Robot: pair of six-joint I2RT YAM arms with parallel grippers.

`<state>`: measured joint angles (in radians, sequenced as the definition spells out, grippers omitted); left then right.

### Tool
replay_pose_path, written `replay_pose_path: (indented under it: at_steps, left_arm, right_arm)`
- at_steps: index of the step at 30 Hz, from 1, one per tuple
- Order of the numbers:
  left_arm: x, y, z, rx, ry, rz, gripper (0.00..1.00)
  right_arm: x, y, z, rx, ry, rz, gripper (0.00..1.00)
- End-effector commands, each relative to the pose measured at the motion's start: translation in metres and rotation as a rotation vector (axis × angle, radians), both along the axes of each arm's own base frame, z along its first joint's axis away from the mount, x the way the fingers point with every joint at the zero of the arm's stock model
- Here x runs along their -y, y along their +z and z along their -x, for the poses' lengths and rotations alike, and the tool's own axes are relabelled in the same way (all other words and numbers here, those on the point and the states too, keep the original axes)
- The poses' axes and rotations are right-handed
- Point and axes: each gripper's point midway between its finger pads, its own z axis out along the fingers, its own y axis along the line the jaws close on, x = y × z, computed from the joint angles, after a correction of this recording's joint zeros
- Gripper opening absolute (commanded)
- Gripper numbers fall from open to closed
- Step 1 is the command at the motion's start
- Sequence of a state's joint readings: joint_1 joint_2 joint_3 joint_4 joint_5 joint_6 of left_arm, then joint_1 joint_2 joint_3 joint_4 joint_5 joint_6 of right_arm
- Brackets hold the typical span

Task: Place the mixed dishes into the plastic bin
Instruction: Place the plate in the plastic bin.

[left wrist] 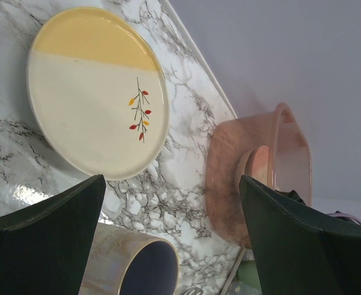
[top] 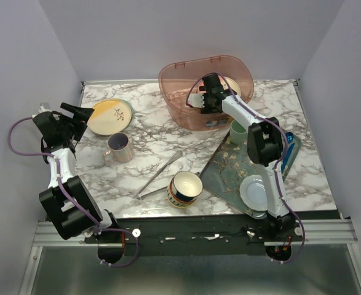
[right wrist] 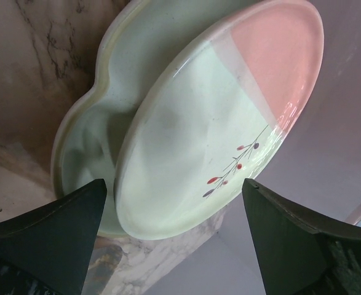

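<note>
The right pincer (right wrist: pixel 174 190) hung inside the big see-through pink plastic bin (top: pixel 238 69). Its two dark fingers (right wrist: pixel 51 227) were wide apart and held nothing. Just past its tips leaned a round pink-and-cream plate with a small twig painted on it (right wrist: pixel 229 110). Behind that plate sat a pale mint-green dish with a wavy edge (right wrist: pixel 94 129), and the plate hid much of it. From above, the arm covered only part of the dishes.

The left pincer (left wrist: pixel 171 190) was also wide apart and empty, well away from the bin. Ahead of it, on the white marble table (left wrist: pixel 186 123), lay a round yellow-and-cream plate with a twig (left wrist: pixel 94 98). Under its tips stood a pale lilac mug (left wrist: pixel 131 264), cut off by the picture's edge. Far off to its right were long metal tongs (top: pixel 158 175), a navy-and-yellow patterned bowl (top: pixel 185 187) and a flat flowery tray (top: pixel 229 166) with a small pale plate (top: pixel 254 190) on it. A green cup (top: pixel 237 132) peeked out, half hidden behind the right arm.
</note>
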<state>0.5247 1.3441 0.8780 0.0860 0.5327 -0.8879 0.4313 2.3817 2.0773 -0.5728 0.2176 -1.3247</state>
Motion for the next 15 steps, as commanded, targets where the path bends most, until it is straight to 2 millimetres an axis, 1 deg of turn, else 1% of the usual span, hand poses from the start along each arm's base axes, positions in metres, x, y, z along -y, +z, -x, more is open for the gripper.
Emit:
replay_pose_path:
  at_steps: [1,11,15]
  left_arm:
    - [-0.001,0.002,0.002,0.019,-0.008,0.002,0.99]
    - [0.000,0.003,0.002,0.022,-0.014,0.006,0.99]
    - [-0.001,0.003,0.002,0.022,-0.012,0.007,0.99]
  right_arm:
    - [-0.004,-0.017,0.014,-0.101,0.069,0.052,0.99]
    - [-0.029,0.009,0.025,-0.132,0.119,-0.077,1.00]
    - [-0.039,0.018,0.029,-0.148,0.102,-0.156,1.00]
